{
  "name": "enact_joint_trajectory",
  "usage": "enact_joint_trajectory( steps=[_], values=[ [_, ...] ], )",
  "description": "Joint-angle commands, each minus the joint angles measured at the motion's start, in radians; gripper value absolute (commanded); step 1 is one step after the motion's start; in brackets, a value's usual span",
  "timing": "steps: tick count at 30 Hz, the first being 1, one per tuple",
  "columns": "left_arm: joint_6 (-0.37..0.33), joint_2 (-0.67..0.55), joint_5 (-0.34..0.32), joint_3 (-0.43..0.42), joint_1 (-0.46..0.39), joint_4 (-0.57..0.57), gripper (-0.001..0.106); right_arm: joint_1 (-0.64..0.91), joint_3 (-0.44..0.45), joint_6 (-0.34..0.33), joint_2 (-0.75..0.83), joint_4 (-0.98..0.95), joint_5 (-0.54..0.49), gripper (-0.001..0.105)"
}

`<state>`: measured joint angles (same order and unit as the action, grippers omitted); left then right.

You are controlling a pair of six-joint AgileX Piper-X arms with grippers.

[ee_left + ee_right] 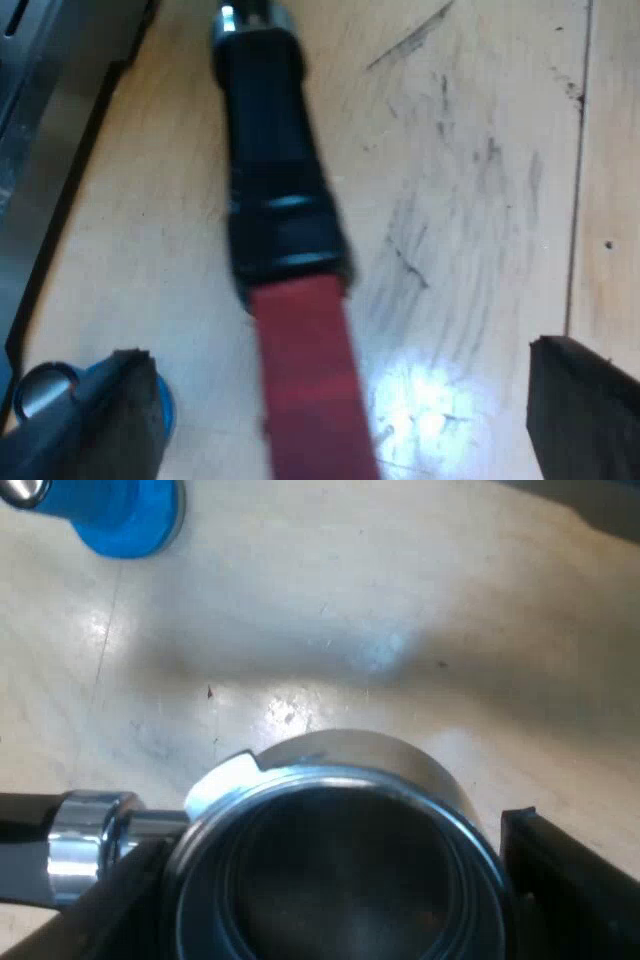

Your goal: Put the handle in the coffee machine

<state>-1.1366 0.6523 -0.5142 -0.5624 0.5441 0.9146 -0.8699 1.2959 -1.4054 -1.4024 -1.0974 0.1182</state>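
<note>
The metal holder's round basket [340, 870] sits between the fingers of my right gripper [338, 885], which press on its two sides, so the gripper is shut on it. Its chrome neck [85, 845] leads off to the dark handle. In the left wrist view the black handle [270, 150] with its red end [310, 380] runs between the fingers of my left gripper [340, 410]. That gripper is open, both fingers well clear of the handle. A blue tamper [125, 510] stands on the wooden table beyond the basket, and the blue tamper [45, 390] also shows beside one left finger.
A dark grey machine body [35, 150] borders the wooden table [470, 180] near the handle's far end. The table [380, 610] between the basket and the tamper is bare, scuffed wood.
</note>
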Motion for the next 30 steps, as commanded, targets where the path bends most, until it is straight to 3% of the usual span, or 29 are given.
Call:
enact_joint_trajectory(
  steps=[1,7,19,30],
  values=[
    [0.005,0.041,-0.017,0.001,-0.001,-0.047,0.075,0.006,0.016,-0.006,0.02,0.0,0.022,0.0],
    [0.02,0.1,-0.051,0.001,-0.001,-0.085,0.075,0.006,0.016,-0.008,0.02,0.0,0.022,0.0],
    [0.021,0.203,-0.054,0.029,-0.001,-0.196,0.075,0.006,0.016,-0.01,0.02,0.0,0.022,0.0],
    [0.021,0.214,-0.052,0.035,-0.001,-0.207,0.075,0.006,0.016,-0.01,0.02,0.0,0.022,0.0]
  ],
)
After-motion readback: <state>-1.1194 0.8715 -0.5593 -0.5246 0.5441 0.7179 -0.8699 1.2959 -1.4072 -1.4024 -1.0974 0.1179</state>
